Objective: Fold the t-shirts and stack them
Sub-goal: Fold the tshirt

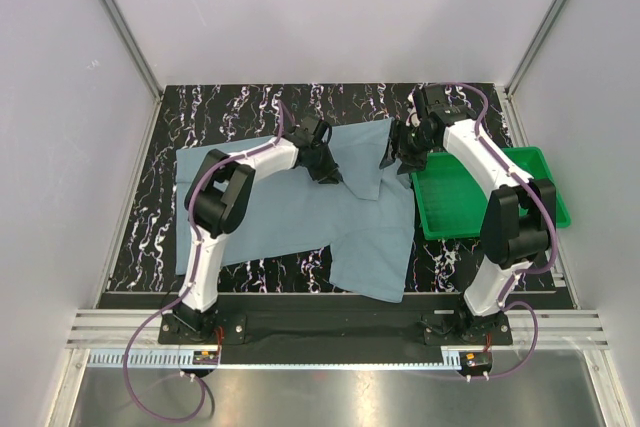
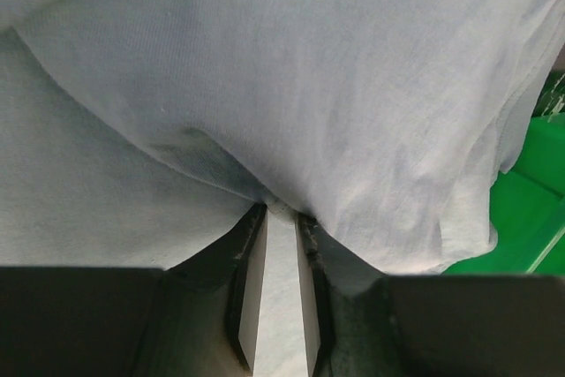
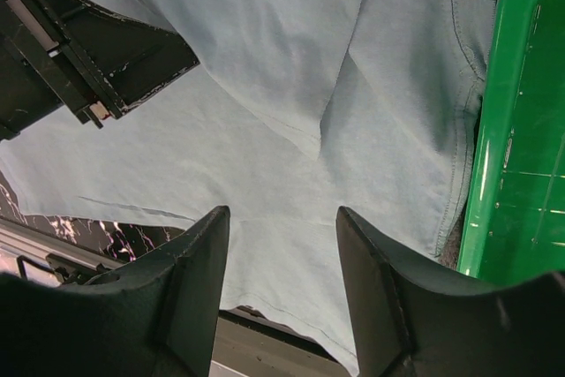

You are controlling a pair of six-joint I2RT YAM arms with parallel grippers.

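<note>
One dusty blue-grey t-shirt (image 1: 300, 222) lies spread over the dark marbled table, with a flap folded across its upper right part. My left gripper (image 1: 325, 169) rests on the shirt near that flap. In the left wrist view the left gripper (image 2: 281, 211) has its jaws nearly together, and a ridge of the shirt (image 2: 335, 86) is pinched at the tips. My right gripper (image 1: 405, 157) hangs over the shirt's right edge. In the right wrist view the right gripper (image 3: 281, 218) stands open above flat cloth (image 3: 265, 130), with nothing between the fingers.
A green plastic tray (image 1: 460, 202) stands right of the shirt, close to its hemmed edge (image 3: 459, 156); the tray (image 3: 521, 130) holds nothing. My left arm's wrist (image 3: 79, 50) shows at the upper left of the right wrist view. Grey walls enclose the table.
</note>
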